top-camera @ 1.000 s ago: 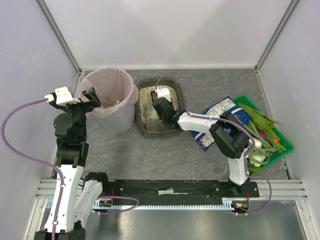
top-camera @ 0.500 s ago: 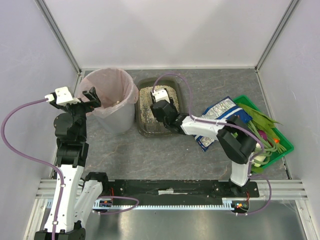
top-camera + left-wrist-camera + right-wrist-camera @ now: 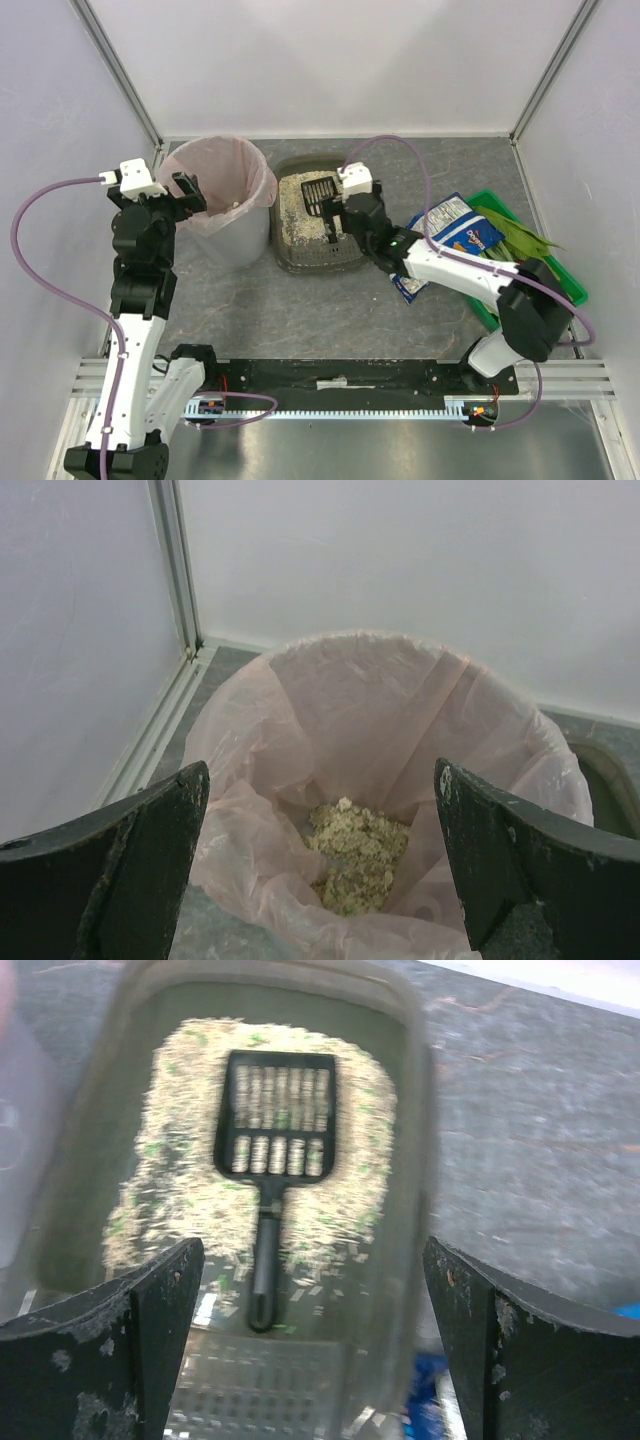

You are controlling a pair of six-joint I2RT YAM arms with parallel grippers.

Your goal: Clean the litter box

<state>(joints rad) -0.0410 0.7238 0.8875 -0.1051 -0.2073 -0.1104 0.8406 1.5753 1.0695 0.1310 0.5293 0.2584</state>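
The litter box (image 3: 310, 263) is a dark tray at the table's back centre, and its rim (image 3: 412, 1140) is blurred in the right wrist view. Pale granules (image 3: 180, 1160) cover its floor. A black slotted scoop (image 3: 270, 1160) lies flat on them, handle toward me, and shows from above too, the scoop (image 3: 318, 190). My right gripper (image 3: 312, 1260) hangs open above the handle end with nothing between its fingers; from above, the right gripper (image 3: 332, 222) is over the tray's near right part. My left gripper (image 3: 320, 775) stands open over the pink-lined bin (image 3: 400, 710).
The round bin (image 3: 215, 190) stands left of the tray, with clumped litter (image 3: 360, 860) at its bottom. A blue-and-white bag (image 3: 450, 235) and a green crate of vegetables (image 3: 530, 260) lie to the right. Walls close in the back and both sides.
My right gripper has opened and let go of the scoop, which now lies in the litter. The right arm has risen. The left arm has shifted slightly.
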